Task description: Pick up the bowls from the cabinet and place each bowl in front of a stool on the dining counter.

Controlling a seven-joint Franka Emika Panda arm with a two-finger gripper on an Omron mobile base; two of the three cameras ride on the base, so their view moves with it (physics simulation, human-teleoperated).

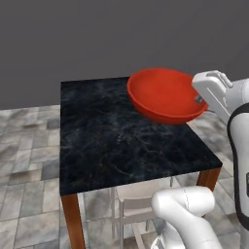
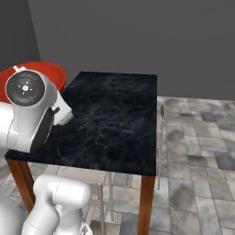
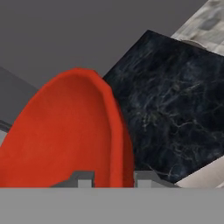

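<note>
Hand view shows your pincer [image 3: 111,177] clamped on the rim of the tilted red bowl [image 1: 163,95], held above the counter [image 1: 121,141] edge, so releasing early could tip it toward the stool [image 1: 138,197].

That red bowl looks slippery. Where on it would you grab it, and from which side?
By its rim. The red bowl has a thin lip and smooth rounded walls, so one finger inside and one outside the wall is likely the surest pinch. That is how the gripper holds it now, shut on the rim from the side nearest the arm, above the dining counter.
</note>
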